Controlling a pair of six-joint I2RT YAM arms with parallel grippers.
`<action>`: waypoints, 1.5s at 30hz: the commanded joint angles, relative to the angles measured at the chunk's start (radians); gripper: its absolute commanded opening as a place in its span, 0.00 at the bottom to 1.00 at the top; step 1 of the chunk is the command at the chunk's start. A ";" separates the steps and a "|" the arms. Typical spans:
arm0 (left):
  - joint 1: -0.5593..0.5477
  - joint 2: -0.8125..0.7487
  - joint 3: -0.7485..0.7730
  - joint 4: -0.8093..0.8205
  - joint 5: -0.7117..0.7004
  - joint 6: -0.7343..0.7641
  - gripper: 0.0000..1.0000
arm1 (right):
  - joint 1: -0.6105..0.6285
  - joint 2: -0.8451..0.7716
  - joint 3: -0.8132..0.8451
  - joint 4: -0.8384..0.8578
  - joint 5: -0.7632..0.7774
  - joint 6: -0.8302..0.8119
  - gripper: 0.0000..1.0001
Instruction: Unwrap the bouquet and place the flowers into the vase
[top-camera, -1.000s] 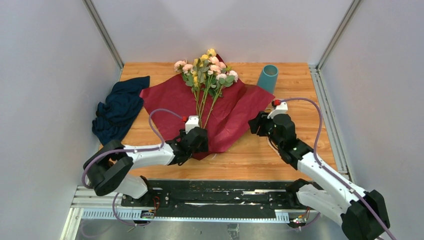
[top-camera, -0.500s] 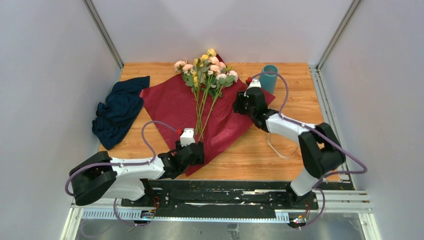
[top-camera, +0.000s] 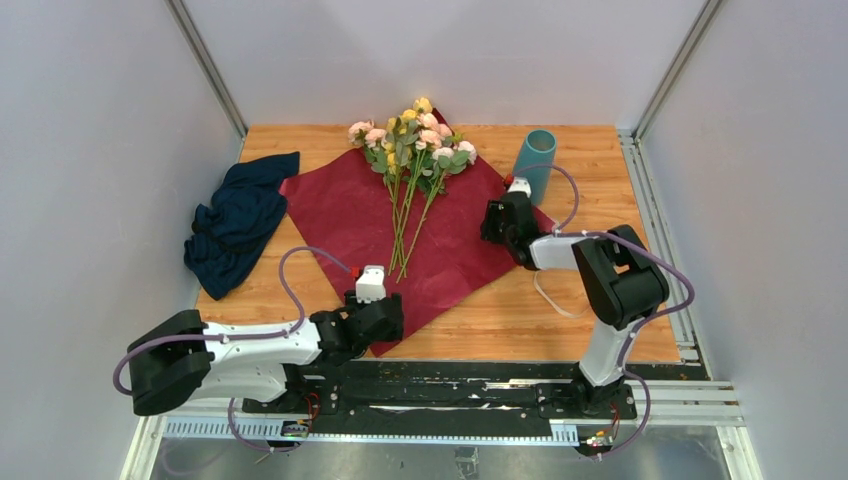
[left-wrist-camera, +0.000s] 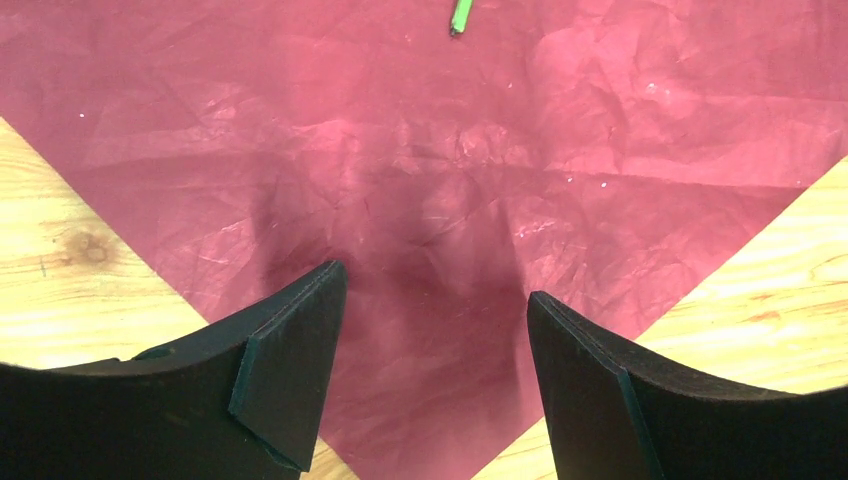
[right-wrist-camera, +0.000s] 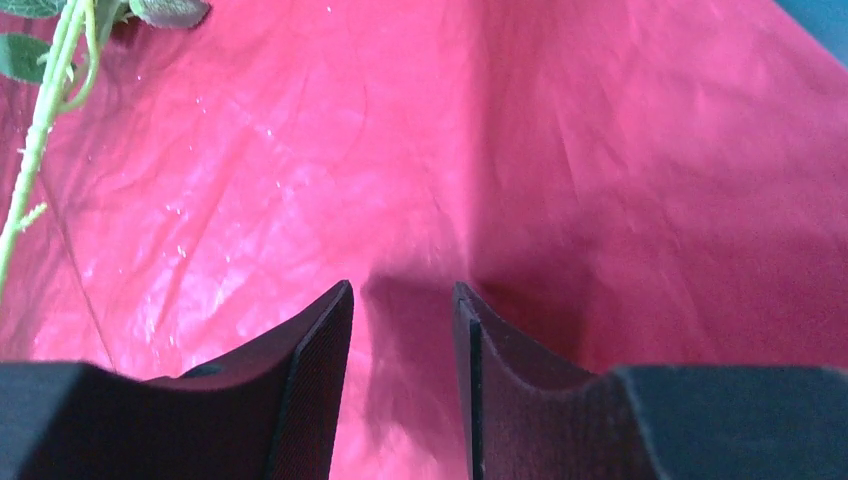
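Right gripper (right-wrist-camera: 400, 300) has swung to the paper's (top-camera: 350, 210) 3 o'clock corner, jaws narrowly parted, empty; left gripper (left-wrist-camera: 430, 290), spread, has retreated to 6. Flowers (top-camera: 410, 150) lie unwrapped at 12, vase (top-camera: 536, 160) at 1.

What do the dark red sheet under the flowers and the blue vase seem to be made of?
The dark red sheet looks like thin matte paper: fine creases and crinkles cover its surface. The vase looks smooth and plain, perhaps plastic or glazed ceramic; the view from above cannot settle which.
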 joint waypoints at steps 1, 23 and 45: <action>-0.009 0.011 0.042 -0.054 -0.043 0.015 0.76 | -0.005 -0.078 -0.126 0.065 0.030 0.018 0.45; 0.322 0.028 0.485 -0.245 -0.198 0.256 0.70 | 0.209 -0.060 0.468 -0.589 0.104 -0.166 0.62; 0.363 -0.172 0.289 -0.326 -0.188 0.205 0.69 | 0.319 0.303 0.684 -0.556 0.041 -0.071 0.56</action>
